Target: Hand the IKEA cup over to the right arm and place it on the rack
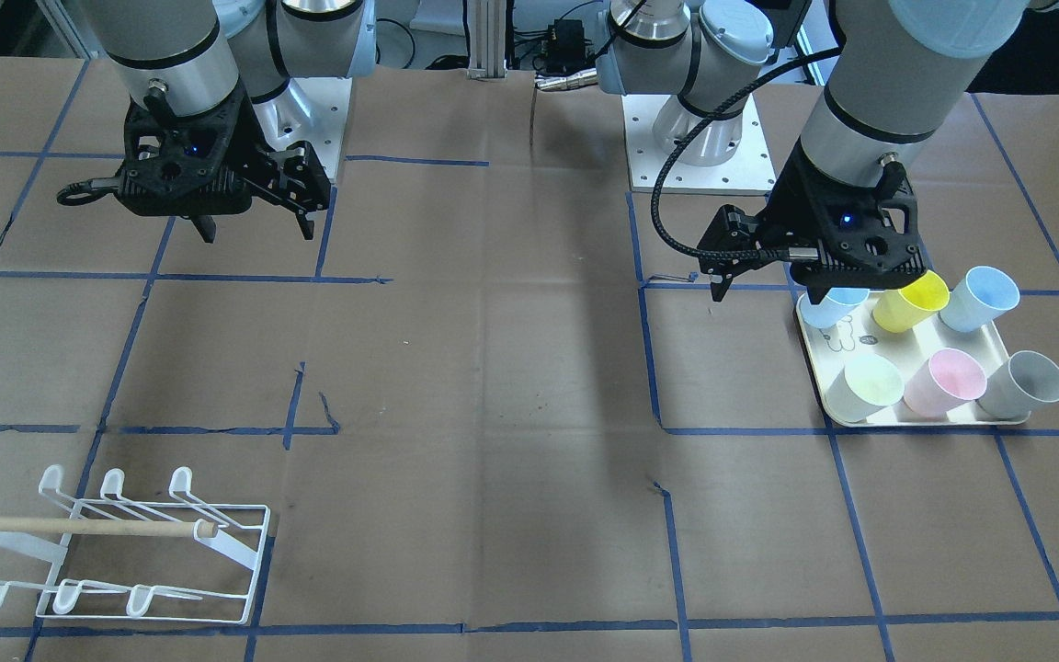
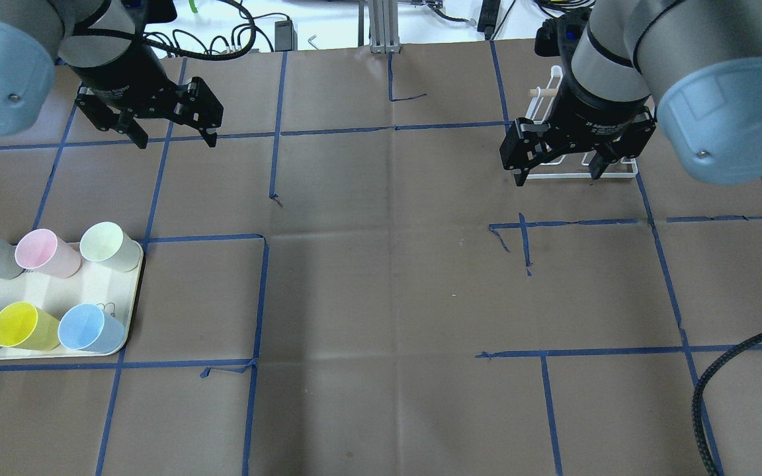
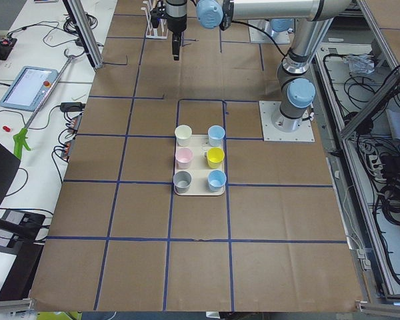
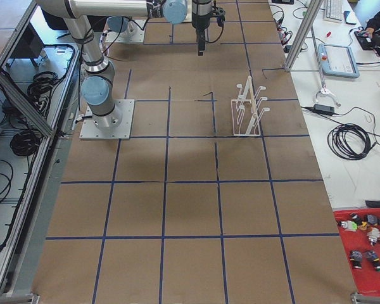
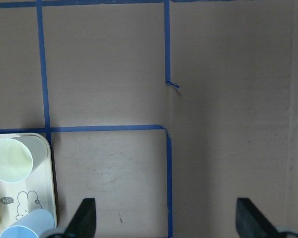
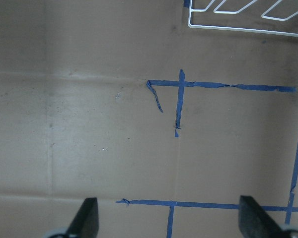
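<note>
Nearest us in the front-facing view sits the rack (image 1: 233, 552), on the robot's right side of the table. Its dowel bar (image 1: 79, 526) runs across the view, and none of its upturned prongs carries anything.

Farther back, on the robot's left, we find the tray (image 1: 825, 363) with six cups standing in two rows. We cannot tell which one is meant, though the whitish-green cup at the tray's near inner corner is closest to the left gripper (image 2: 176, 140). Every cup stands upright, mouth up, long axis vertical, tapering toward its base.

That gripper hangs high, and its wrist camera puts it over brown table paper just beside the tray. Its jaws are spread wide and hold nothing. Beyond the rack, the right gripper (image 1: 258, 230) also hangs high, equally spread and unloaded.

We judge that the pick has not begun. Next the left gripper should shift over a cup, descend, and pinch its wall without knocking the neighbours.
</note>
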`<state>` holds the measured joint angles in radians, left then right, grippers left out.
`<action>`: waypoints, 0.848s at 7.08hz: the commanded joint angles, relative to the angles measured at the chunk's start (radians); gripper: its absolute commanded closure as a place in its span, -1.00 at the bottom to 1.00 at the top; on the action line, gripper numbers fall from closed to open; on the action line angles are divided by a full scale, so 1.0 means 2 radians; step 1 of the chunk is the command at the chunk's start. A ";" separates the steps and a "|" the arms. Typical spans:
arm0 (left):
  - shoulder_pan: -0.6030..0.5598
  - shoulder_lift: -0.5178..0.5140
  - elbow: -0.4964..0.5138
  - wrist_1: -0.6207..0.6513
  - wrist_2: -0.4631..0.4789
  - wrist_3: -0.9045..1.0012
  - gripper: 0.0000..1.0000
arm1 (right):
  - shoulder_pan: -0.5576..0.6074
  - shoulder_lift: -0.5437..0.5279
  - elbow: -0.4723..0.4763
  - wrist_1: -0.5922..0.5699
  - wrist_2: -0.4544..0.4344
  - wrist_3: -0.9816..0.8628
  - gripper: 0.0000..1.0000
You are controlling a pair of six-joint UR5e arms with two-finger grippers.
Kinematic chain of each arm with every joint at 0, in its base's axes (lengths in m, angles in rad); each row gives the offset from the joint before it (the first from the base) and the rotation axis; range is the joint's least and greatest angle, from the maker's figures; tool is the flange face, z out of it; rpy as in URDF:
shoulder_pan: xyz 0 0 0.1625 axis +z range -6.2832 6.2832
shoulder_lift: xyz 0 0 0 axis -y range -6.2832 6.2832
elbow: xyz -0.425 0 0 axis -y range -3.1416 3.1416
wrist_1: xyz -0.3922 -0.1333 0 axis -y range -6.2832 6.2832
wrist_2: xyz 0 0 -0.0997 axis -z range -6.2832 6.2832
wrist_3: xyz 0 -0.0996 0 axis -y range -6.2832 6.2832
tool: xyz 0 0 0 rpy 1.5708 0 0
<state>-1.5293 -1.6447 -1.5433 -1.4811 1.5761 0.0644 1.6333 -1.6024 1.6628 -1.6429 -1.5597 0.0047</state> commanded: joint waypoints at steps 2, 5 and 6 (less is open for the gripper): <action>0.000 0.007 -0.008 0.004 0.001 0.000 -1.00 | 0.000 0.001 0.001 -0.002 0.001 0.000 -1.00; 0.025 0.009 -0.011 0.007 0.000 0.030 -1.00 | 0.000 0.001 0.000 -0.002 0.001 0.000 -1.00; 0.068 0.011 -0.015 0.007 0.000 0.050 -0.99 | 0.000 -0.003 -0.001 -0.002 0.003 -0.001 -1.00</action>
<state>-1.4721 -1.6282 -1.5660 -1.4685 1.5774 0.1173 1.6337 -1.6016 1.6638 -1.6475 -1.5571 0.0042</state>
